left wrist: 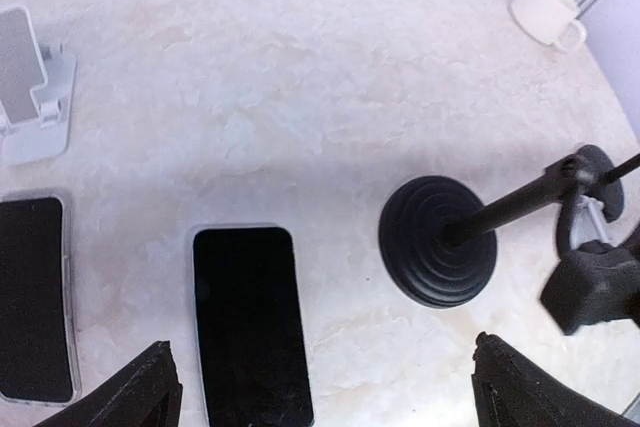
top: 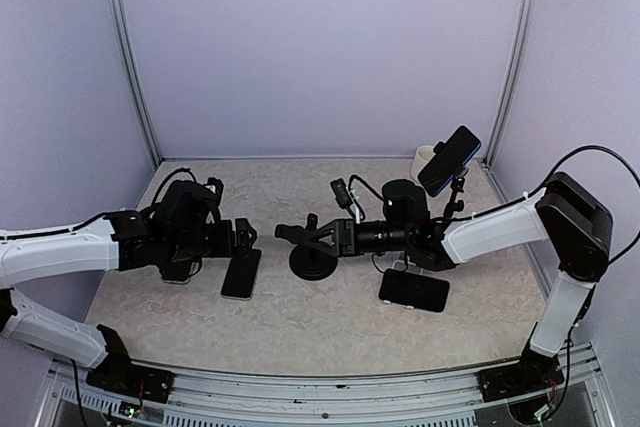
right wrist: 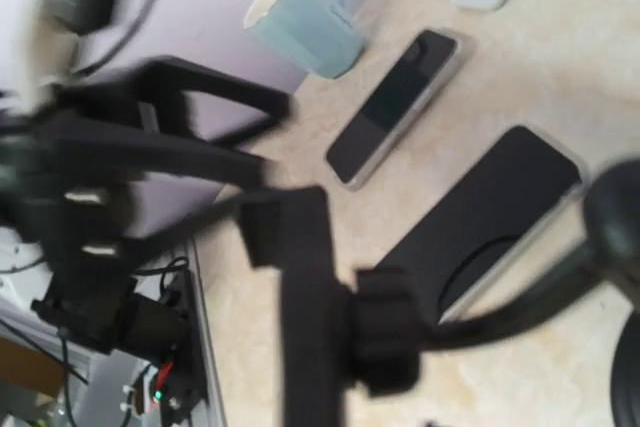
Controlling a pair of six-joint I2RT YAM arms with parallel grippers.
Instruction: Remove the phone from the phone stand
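Left gripper (left wrist: 325, 384) splayed over glossy flat phone (left wrist: 250, 325)

Counted around the black round-based stand (top: 313, 263), there were 4 phones (top: 241, 273), 2 left of it and 2 right, 4 stands (left wrist: 35, 87) in all, and 1 mug (top: 425, 159) behind it to the right.

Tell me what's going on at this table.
The left gripper hangs open well above a black phone that lies flat on the table, not gripping it. The right gripper is at the clamp of the black stand, which holds no phone; its grip is unclear. A second phone lies flat nearby, and a blue phone sits in a rear stand.
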